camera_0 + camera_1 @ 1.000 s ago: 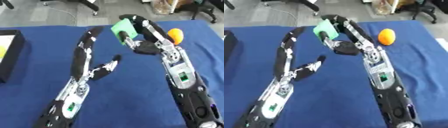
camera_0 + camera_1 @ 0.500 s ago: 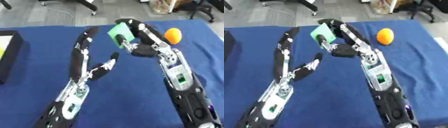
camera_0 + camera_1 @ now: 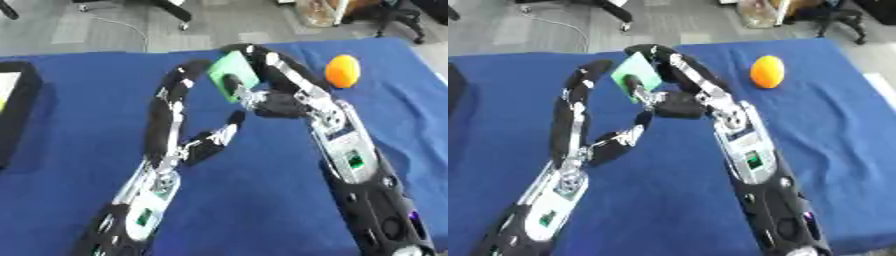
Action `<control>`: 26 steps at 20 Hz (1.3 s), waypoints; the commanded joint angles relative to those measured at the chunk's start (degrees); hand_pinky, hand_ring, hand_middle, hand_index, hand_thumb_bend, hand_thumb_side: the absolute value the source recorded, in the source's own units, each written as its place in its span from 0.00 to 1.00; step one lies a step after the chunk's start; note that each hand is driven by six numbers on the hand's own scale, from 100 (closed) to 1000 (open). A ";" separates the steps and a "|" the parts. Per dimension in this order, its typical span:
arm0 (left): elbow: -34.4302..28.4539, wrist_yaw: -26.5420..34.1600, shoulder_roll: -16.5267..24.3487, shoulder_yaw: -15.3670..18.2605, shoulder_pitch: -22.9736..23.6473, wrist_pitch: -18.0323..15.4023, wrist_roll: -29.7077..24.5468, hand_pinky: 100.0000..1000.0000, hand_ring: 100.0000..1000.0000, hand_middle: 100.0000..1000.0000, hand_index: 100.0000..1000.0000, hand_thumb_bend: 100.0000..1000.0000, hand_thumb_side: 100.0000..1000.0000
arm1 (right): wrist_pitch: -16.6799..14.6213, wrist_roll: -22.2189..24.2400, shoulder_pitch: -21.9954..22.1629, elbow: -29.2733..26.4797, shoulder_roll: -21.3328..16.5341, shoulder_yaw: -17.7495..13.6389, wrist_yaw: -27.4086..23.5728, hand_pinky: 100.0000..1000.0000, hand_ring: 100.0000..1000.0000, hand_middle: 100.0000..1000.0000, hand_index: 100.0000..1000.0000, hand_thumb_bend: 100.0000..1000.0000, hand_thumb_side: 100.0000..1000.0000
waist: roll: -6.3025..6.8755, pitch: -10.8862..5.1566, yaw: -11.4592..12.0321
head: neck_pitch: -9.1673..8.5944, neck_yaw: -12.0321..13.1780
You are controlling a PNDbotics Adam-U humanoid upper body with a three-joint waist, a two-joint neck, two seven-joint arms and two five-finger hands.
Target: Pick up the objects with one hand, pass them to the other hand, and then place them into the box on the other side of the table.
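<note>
Handover step in hand. The right hand grips a green block above the blue surface. The left hand, fingers spread wide, sits just beside the block. Next: the left hand must close round the block, then carry it to the box, far left of the block.

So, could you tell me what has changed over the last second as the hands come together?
The right hand, still curled around the green block, has carried it leftward toward the left hand. The left hand's fingers are still open and now sit right beside the block, though it has not closed on it. The orange ball on the blue table and the box at the left edge stayed put.
</note>
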 commanded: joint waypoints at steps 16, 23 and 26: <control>-0.34 1.53 -0.92 -0.05 -1.19 0.33 0.42 0.81 0.77 0.67 0.81 0.09 0.01 | 2.96 2.93 -0.24 1.74 -0.19 0.99 -3.81 0.56 0.38 0.23 0.44 0.00 0.35 | 0.18 0.49 -0.11 | -0.15 -0.72; -0.07 1.25 -0.99 0.26 -1.10 1.17 0.31 0.77 0.69 0.57 0.73 0.00 0.00 | 3.36 3.70 -0.26 1.22 -0.37 1.22 -4.65 0.56 0.38 0.23 0.44 0.00 0.35 | 0.19 0.51 -0.11 | -0.15 -0.72; 0.11 1.63 -1.01 0.37 -1.01 1.35 0.13 0.74 0.63 0.51 0.68 0.00 0.11 | 3.47 3.86 -0.23 0.96 -0.46 1.21 -4.96 0.56 0.38 0.24 0.44 0.00 0.35 | 0.20 0.53 -0.12 | -0.15 -0.70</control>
